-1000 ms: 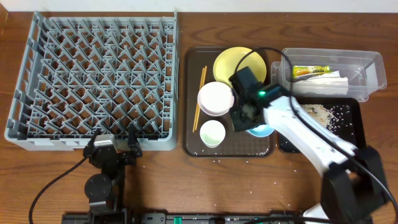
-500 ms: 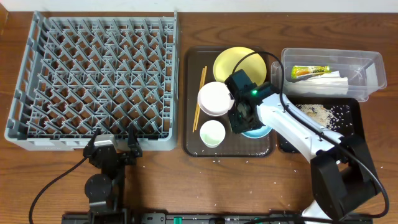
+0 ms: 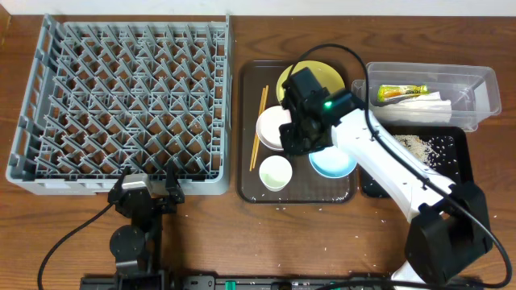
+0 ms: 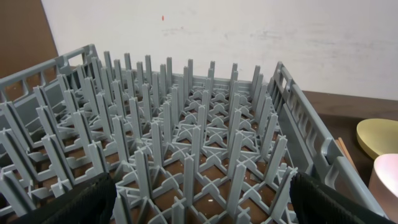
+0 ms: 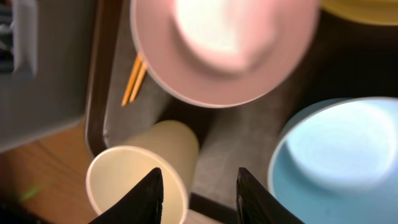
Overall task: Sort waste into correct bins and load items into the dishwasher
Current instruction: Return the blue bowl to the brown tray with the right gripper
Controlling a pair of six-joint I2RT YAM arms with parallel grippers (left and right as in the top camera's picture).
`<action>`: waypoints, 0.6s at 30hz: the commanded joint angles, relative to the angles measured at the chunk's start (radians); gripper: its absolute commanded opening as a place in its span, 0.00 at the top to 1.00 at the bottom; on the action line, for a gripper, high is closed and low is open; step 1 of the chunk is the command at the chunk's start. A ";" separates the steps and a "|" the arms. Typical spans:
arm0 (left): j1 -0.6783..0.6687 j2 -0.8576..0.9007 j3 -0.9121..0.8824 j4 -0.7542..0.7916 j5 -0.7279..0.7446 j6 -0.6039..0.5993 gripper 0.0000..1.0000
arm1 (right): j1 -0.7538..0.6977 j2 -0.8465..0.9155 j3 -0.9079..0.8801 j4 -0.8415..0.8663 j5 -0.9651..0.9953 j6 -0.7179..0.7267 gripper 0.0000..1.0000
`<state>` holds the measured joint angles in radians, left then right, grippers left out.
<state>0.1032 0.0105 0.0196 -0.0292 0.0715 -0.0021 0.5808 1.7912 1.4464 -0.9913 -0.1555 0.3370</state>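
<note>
Wooden tabletop [image 3: 210, 234] | showing wrapper [image 3: 400, 92], napkin [image 3: 423, 109], rice [image 3: 419, 147] binned | leaving plate [image 3: 322, 76], bowls [image 3: 332, 163], cup [image 3: 275, 171] on brown tray [image 3: 306, 192] — rack [image 3: 121, 97] empty | left gripper [image 4: 202, 194] open, right gripper [image 5: 198, 186] spread

1. A brown wooden table [image 3: 242, 234] carries everything.
2. A grey dish rack [image 3: 129, 97] sits on its left part.
3. A brown tray [image 3: 245, 137] lies just beside the rack.
4. A clear tub [image 3: 472, 84] and a black tray [image 3: 451, 173] sit side by side at the right.
5. A few rice grains [image 3: 282, 209] lie on the wood by the brown tray's front edge.
</note>
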 commanded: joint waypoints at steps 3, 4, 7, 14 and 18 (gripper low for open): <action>0.004 -0.005 -0.016 -0.037 0.013 0.006 0.09 | 0.062 -0.010 -0.022 0.003 0.002 0.011 0.61; 0.004 -0.005 -0.016 -0.037 0.014 0.006 0.10 | 0.072 -0.010 -0.035 0.009 0.018 0.023 0.60; 0.004 -0.005 -0.016 -0.037 0.013 0.006 0.10 | 0.086 -0.003 -0.057 0.013 0.043 0.042 0.60; 0.004 -0.005 -0.016 -0.037 0.014 0.006 0.09 | 0.088 0.019 -0.061 0.013 0.050 0.044 0.62; 0.004 -0.005 -0.016 -0.037 0.014 0.006 0.09 | 0.088 0.038 -0.061 0.012 0.054 0.044 0.63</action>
<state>0.1032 0.0105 0.0196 -0.0292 0.0715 -0.0021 0.6628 1.7988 1.3911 -0.9791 -0.1184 0.3672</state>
